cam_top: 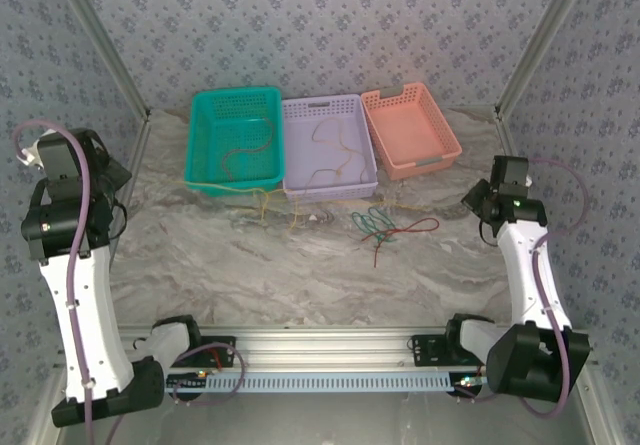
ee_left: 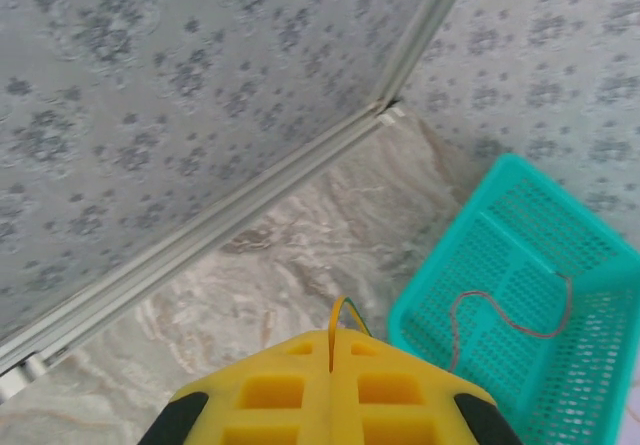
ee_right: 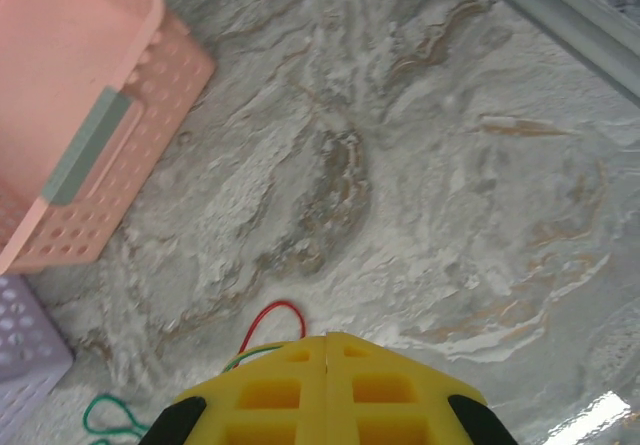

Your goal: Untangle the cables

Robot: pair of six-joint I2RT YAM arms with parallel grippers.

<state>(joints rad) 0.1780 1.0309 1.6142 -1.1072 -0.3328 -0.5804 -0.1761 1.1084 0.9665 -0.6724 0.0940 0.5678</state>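
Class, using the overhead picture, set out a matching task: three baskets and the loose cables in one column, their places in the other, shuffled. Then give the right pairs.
Column A
1. teal basket
2. lilac basket
3. pink basket
4. red and green cables

Column B
a. on the tabletop, in front of the baskets
b. right end of the row
c. left end of the row
d. middle of the row

Pairs: 1-c, 2-d, 3-b, 4-a
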